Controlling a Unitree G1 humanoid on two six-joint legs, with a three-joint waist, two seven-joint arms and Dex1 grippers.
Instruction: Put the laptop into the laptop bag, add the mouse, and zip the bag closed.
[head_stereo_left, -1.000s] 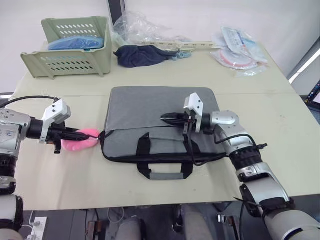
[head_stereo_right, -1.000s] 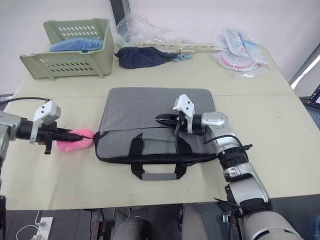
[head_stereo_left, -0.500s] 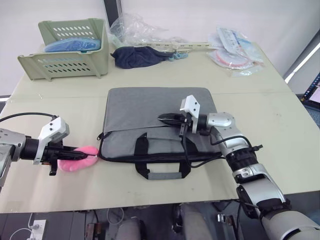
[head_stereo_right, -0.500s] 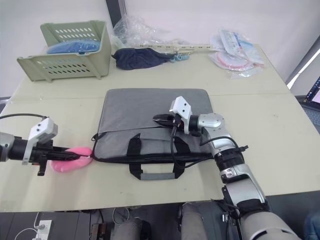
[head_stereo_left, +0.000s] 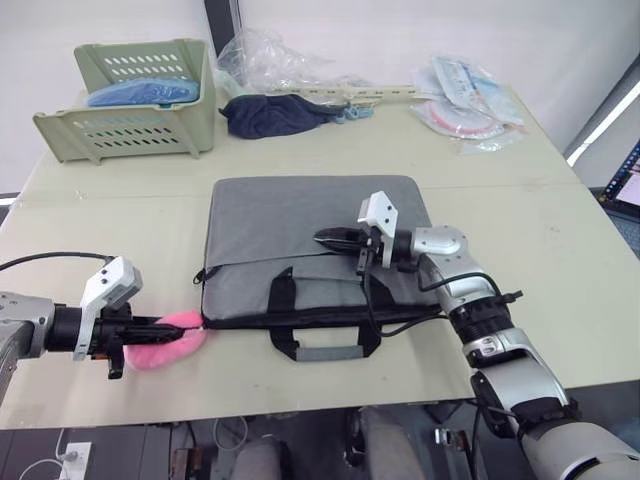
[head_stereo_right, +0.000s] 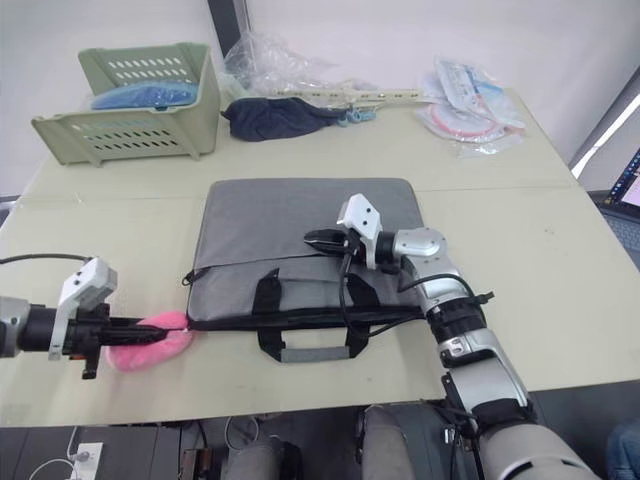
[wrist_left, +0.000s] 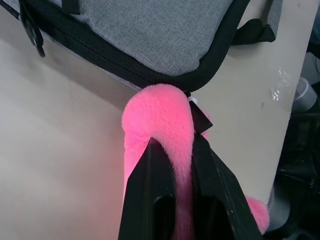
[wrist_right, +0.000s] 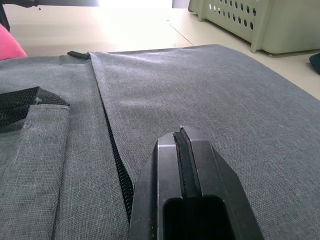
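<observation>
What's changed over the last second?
The left gripper, shut on the pink fluffy pom at the laptop bag corner, has pulled back toward the table's near edge, the pom coming with it. The right gripper stays shut over the bag; the bag hasn't moved.

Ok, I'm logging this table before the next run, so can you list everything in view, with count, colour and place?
Laptop bag: one, grey with black edging and strap handles, flat at the table's middle.
Pink fluffy blob: one, pink, at the bag's near left corner, touching it.
Basket: one, pale green, far left corner, with something blue inside.
Cloth bundle: one, dark navy, far edge, right of the basket.
Clear plastic bag: one, crumpled, behind the bundle.
Plastic packets: a few, clear with pink and blue, far right.
Table: one, beige.
Left gripper: black jaws shut on the blob.
Right gripper: black jaws shut, over the bag's middle.
</observation>
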